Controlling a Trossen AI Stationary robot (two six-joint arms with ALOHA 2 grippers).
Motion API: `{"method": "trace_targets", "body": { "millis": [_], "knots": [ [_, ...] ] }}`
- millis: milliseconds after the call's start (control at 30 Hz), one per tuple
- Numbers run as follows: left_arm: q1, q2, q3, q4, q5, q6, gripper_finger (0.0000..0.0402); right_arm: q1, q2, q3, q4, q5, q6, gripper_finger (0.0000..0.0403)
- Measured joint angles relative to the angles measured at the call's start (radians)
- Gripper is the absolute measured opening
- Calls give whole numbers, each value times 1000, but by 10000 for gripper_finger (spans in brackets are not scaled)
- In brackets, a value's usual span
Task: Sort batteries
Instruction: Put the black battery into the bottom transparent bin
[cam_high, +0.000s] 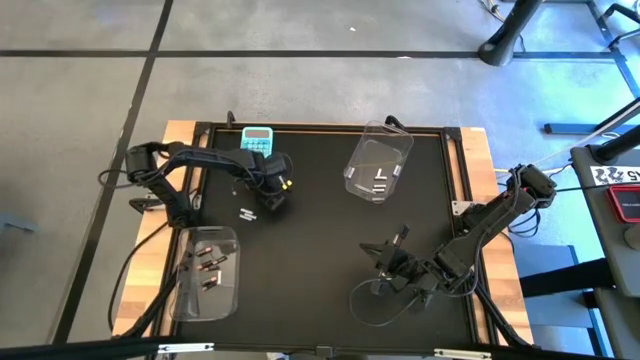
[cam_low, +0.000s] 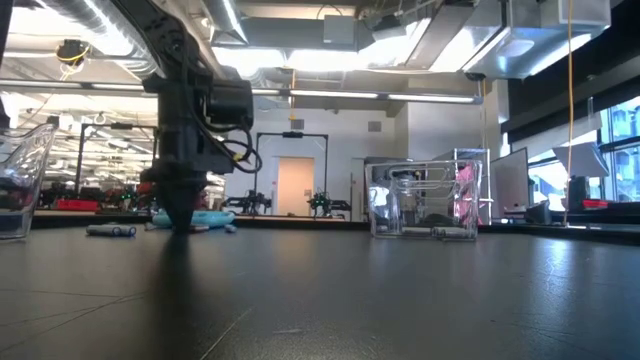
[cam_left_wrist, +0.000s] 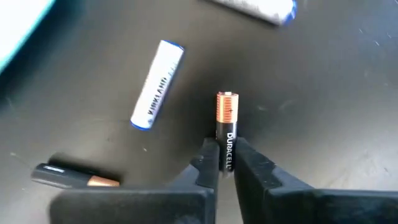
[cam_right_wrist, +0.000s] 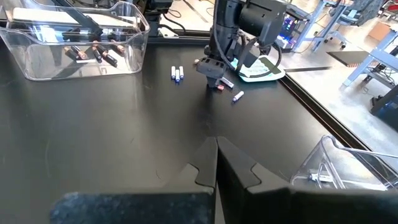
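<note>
Slippage worries me: my left hand (cam_left_wrist: 225, 163) pinches the dark copper-tipped battery (cam_left_wrist: 226, 127) only at its tail, so it may pivot; right hand (cam_right_wrist: 217, 163) closed, idle at five o'clock.

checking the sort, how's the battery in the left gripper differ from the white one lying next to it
The Duracell battery is black with a copper end; the Kirkland battery is white with blue ends. The Duracell sits pinched between the left gripper fingers, while the Kirkland lies free on the mat, untouched. They point in slightly different directions. Both are slim cylinders of similar size, on the same mat.
</note>
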Motion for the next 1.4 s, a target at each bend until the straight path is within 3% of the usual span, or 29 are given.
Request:
{"method": "trace_targets", "body": {
  "millis": [233, 433, 600, 733, 1000, 1133, 1233, 1400],
  "knots": [
    [-40, -62, 1, -56, 63, 12, 19, 0, 0, 0, -1, 0, 0, 7],
    [-152, -272, 12, -13, 37, -34, 12, 0, 0, 0, -4, 0, 0, 7],
    [-368, -471, 14, 45, 31, -99, 12, 0, 0, 0, -5, 0, 0, 7],
    [-602, -564, 36, 50, -78, -212, 12, 0, 0, 0, -4, 1, 0, 7],
    [-1083, -498, 138, 127, -400, -406, 11, 0, 0, 0, 0, 4, 0, 7],
    [-1208, -411, 230, -68, -457, -572, 11, 0, 0, 0, 1, 4, 0, 7],
    [-1259, -346, 302, -348, -452, -794, 11, 0, 0, 0, 1, 4, 0, 7],
    [-1289, -299, 305, -737, -276, -1153, 12, 0, 0, 0, 2, 4, 0, 7]
  ]
}}
